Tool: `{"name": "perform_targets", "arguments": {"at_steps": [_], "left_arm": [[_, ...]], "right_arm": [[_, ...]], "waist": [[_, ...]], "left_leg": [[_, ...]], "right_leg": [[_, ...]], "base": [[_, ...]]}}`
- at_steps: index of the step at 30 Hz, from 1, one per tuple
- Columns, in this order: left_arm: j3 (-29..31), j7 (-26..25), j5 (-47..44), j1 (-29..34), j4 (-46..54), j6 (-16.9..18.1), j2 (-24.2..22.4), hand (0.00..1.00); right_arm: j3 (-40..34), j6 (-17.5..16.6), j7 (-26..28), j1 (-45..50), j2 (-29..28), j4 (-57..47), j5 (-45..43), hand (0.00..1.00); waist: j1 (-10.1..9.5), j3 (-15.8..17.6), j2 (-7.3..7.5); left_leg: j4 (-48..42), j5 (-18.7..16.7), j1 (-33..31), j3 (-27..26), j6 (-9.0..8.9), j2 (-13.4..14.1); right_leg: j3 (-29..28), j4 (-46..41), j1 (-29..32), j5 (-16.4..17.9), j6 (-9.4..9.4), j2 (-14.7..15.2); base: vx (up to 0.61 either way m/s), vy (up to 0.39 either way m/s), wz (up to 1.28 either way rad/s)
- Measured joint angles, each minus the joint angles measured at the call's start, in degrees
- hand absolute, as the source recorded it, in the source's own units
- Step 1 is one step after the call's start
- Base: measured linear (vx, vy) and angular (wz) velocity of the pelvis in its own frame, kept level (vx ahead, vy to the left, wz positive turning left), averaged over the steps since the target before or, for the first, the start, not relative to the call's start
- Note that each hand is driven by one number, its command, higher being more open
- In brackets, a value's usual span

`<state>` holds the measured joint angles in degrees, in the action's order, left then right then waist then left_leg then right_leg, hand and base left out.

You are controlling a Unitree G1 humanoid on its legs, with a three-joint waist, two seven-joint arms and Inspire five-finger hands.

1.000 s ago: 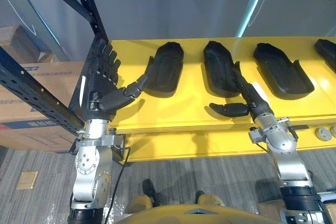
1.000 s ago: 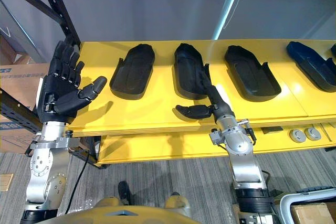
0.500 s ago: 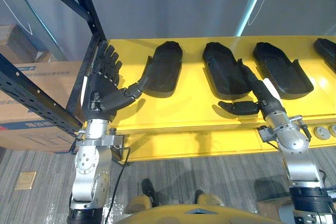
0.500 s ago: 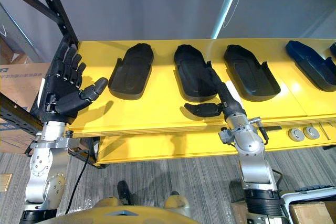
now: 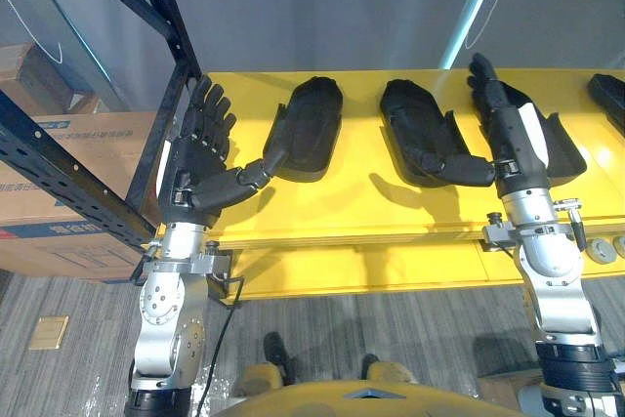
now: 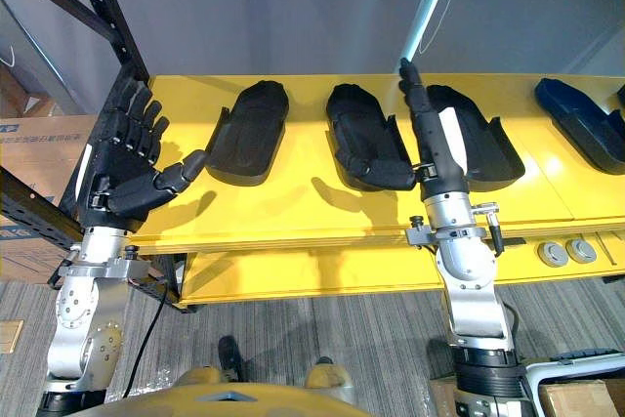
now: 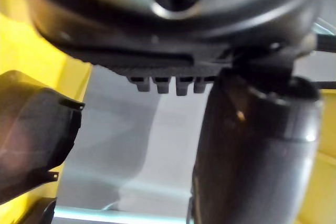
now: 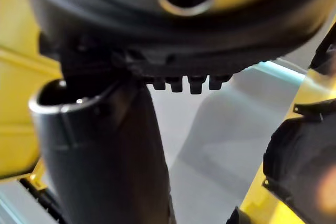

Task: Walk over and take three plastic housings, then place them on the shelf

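Observation:
Three black plastic housings lie in a row on the yellow shelf (image 5: 342,202): a left housing (image 5: 311,126), a middle housing (image 5: 415,126) and a right housing (image 6: 479,144). My left hand (image 5: 195,168) is raised at the shelf's left end, fingers straight, thumb reaching toward the left housing without touching it. My right hand (image 5: 503,129) reaches forward between the middle and right housings, fingers straight and pointing slightly up, thumb (image 5: 459,168) stretched over the near end of the middle housing. Neither hand holds anything.
A further dark housing (image 6: 581,119) lies at the shelf's right end. A black rack post (image 5: 166,17) rises at the left with cardboard boxes (image 5: 68,173) behind it. Two round metal discs (image 6: 566,251) sit on the lower ledge at right. Grey carpet floor lies below.
My right hand has lifted off the shelf from lying flat along the middle housing to reaching forward with fingers pointing slightly up. My left hand shifted slightly right.

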<state>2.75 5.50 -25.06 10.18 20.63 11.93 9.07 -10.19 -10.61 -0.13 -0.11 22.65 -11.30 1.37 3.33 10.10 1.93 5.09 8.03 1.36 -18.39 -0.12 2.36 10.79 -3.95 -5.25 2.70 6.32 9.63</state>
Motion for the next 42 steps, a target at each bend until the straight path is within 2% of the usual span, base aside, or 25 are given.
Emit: {"name": "perform_targets", "arguments": {"at_steps": [4, 8, 14, 22, 29, 37, 42], "left_arm": [[-0.1, 0.6, -2.0, 2.6, 0.0, 0.0, -0.2, 1.0], [-0.2, 2.5, -4.6, 3.8, 0.1, 0.1, -0.2, 1.0], [-3.8, 4.5, -8.7, 3.3, 0.2, 0.2, -0.2, 1.0], [-5.2, 5.1, -9.1, 2.4, 0.3, 0.2, -0.2, 1.0], [-7.2, 5.3, -9.0, 1.1, 0.3, 0.2, -0.1, 1.0], [-7.6, 6.6, -9.0, 1.1, 0.3, 0.2, -0.1, 1.0], [-7.5, 7.5, -9.0, 1.1, 0.3, 0.2, -0.1, 1.0]], "right_arm": [[-3.9, 0.0, -4.6, 4.2, -5.4, -0.2, 0.0, 1.0], [-4.3, 0.1, -5.1, 7.4, -7.2, -1.1, 0.0, 1.0], [-4.3, -0.1, -2.0, 9.9, -7.4, -5.5, -0.9, 1.0], [-2.6, -0.1, 2.8, 10.8, -7.4, -5.1, -5.1, 1.0], [0.3, 0.7, 4.6, 10.6, -7.4, 1.3, -8.8, 1.0], [0.8, 1.3, 4.6, 10.4, -7.4, 7.2, -9.9, 1.0], [1.5, 1.3, 4.7, 9.3, -7.4, 9.4, -11.4, 1.0]], "waist": [[0.47, 0.0, -0.03], [1.59, 0.0, -0.1], [3.13, -0.2, -0.73], [3.35, -0.2, -0.93], [3.18, -0.2, -1.04], [3.13, -0.2, -2.44], [2.95, -0.2, -2.53]], "left_leg": [[0.0, -0.1, -0.2, -0.2, -0.1, 0.0], [-0.1, -0.4, -0.2, -1.2, -0.48, 0.2], [-0.2, -1.0, 0.1, -3.7, -0.53, 0.4], [-0.2, -1.2, 0.3, -5.7, -0.48, 0.7], [-0.2, -1.4, 1.1, -6.1, -0.57, 0.5], [-0.2, -1.1, 1.1, -5.6, -0.33, 0.5], [0.0, -1.0, 1.1, -4.9, -0.4, 0.5]], "right_leg": [[-0.1, 0.0, 0.3, 0.1, -0.17, 0.0], [-1.5, 0.0, 1.1, 0.1, -0.22, -0.1], [-4.1, 0.0, 2.3, -0.3, -0.17, -0.2], [-6.2, 0.0, 2.9, -1.0, -0.03, -0.6], [-6.4, 0.0, 2.6, -0.9, -0.13, -0.7], [-6.0, 0.0, 2.2, -0.9, -0.21, -0.7], [-5.2, 0.0, 2.0, -0.8, -0.32, -0.6]], "base": [[0.0, 0.0, 0.0], [0.0, 0.003, -0.14], [0.02, 0.021, -0.23], [0.03, 0.017, -0.12], [0.01, 0.016, -0.03], [0.0, 0.008, 0.02], [-0.01, 0.023, 0.07]]}}
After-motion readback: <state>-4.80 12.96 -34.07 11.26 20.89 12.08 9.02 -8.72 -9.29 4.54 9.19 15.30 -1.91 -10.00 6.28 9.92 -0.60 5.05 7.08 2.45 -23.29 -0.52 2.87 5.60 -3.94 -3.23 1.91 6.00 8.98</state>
